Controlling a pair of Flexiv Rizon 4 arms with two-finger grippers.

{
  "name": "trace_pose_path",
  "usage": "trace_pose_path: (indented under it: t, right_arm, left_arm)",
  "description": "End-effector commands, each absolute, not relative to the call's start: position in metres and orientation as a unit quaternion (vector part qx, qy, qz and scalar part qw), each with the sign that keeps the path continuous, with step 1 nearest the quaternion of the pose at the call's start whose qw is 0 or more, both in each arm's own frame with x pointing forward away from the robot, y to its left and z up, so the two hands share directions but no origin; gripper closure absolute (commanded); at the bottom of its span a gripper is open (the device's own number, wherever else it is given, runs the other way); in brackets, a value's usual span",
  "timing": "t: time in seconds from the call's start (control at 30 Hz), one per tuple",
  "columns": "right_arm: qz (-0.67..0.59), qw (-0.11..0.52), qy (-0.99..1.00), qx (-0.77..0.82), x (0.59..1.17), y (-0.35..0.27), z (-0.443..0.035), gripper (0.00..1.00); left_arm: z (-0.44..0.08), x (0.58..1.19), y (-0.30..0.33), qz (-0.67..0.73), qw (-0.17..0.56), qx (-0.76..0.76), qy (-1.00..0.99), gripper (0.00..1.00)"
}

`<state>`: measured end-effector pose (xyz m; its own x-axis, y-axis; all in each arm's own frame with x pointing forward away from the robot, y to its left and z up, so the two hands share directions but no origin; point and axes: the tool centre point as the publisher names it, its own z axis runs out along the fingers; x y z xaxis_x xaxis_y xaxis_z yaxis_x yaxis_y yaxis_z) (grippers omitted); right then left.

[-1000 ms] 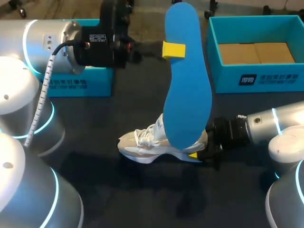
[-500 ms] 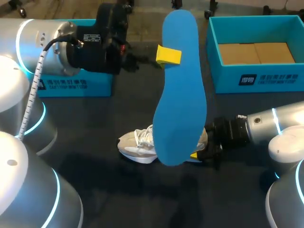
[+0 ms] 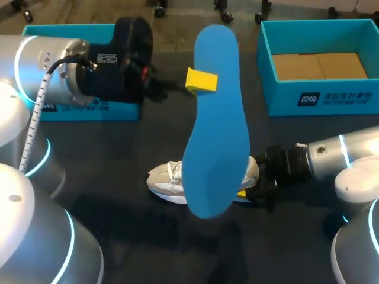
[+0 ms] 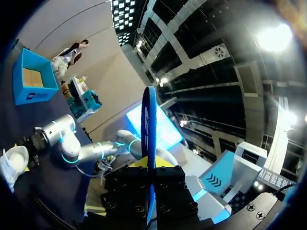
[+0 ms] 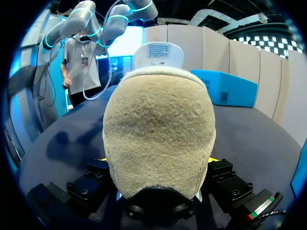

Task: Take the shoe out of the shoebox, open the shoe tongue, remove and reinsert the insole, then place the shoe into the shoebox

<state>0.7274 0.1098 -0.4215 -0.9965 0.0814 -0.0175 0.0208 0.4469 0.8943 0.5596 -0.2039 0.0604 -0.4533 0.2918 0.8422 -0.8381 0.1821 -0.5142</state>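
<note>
Left gripper has the insole clamped and lifted off the table; right gripper is clamped on the shoe.

Left jaws are narrow, pinching the blue insole across its thin section near one end. The left wrist view shows it edge-on between the fingers, and most of its length hangs past the tips, over the shoe. Right jaws are spread across the heel, one finger on each side, and the heel fills the gap between them in the right wrist view. The toe points away from that gripper and the sole sits on the dark table. The tongue stands up just past the heel collar. The open shoebox is well apart from both grippers, behind the right arm, and another blue box sits under the left arm.
</note>
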Motion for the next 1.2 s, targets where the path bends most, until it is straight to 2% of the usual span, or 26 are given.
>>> trace_pose_path:
  t: [0.03,0.77,0.8,0.83,1.2]
  right_arm:
    - [0.524,0.029,0.851,0.03,0.7274,0.1105,-0.4224,1.0]
    - [0.524,0.029,0.851,0.03,0.7274,0.1105,-0.4224,1.0]
    - [0.524,0.029,0.851,0.03,0.7274,0.1105,-0.4224,0.67]
    - [0.524,0.029,0.851,0.03,0.7274,0.1105,-0.4224,0.0]
    - [0.504,0.026,0.861,0.055,0.7186,0.1007,-0.4175,0.0]
  left_arm:
    - [0.0581,0.5537,-0.2015,0.601,0.47,0.229,-0.604,1.0]
    - [0.0581,0.5537,-0.2015,0.601,0.47,0.229,-0.604,1.0]
    - [0.0581,0.5537,-0.2015,0.601,0.47,0.229,-0.604,1.0]
    - [0.0581,0.5537,-0.2015,0.601,0.47,0.229,-0.604,1.0]
    - [0.0581,0.5537,-0.2015,0.601,0.47,0.229,-0.604,1.0]
